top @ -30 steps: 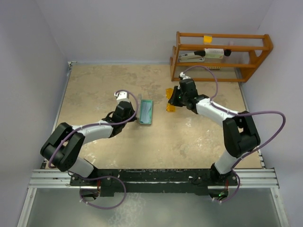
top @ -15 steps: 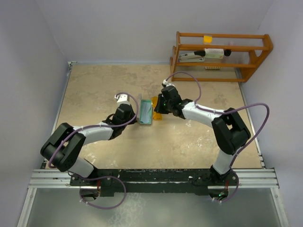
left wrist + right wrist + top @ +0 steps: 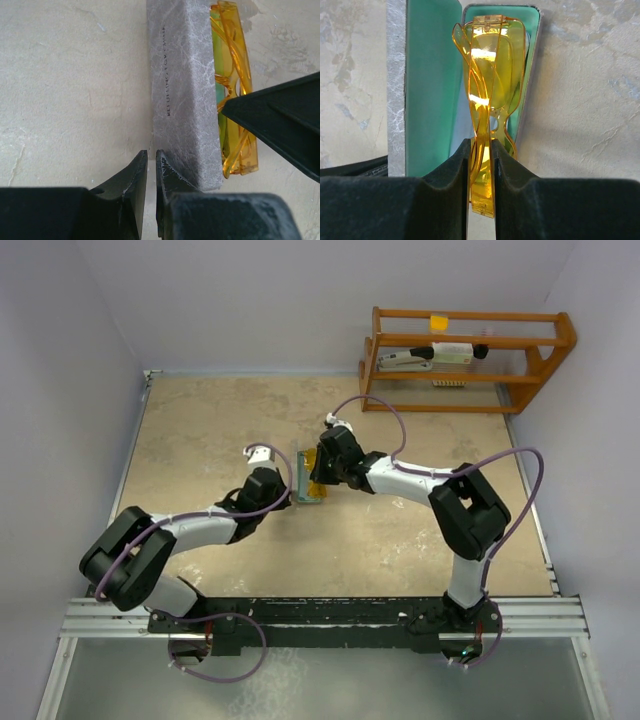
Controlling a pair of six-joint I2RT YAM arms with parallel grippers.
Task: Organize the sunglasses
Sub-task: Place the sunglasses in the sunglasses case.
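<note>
Stretching across, right end effector grips sunglasses — above the case.

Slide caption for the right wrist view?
Folded amber sunglasses held edge-on at the open green-lined grey case.

Sunglasses, clamped between the right fingers: translucent amber-yellow, frame and lenses alike. There is a bright white highlight on the lens and a greenish tint where the lining shows through.
Right fingers: matt black.
Case, just ahead of the left fingers: grey shell with fine white marbled veining and one line of small dark lettering along the side.
Lining, ahead and left of the right fingers: plain sea-green, unpatterned.
Left fingers: black.
Desk: beige, mottled with cloudy grey and off-white patches, stone-like.
Arms: white shells, black joints.
Cables: mauve.
Rack, well beyond the right fingers: orange-brown wood.
</note>
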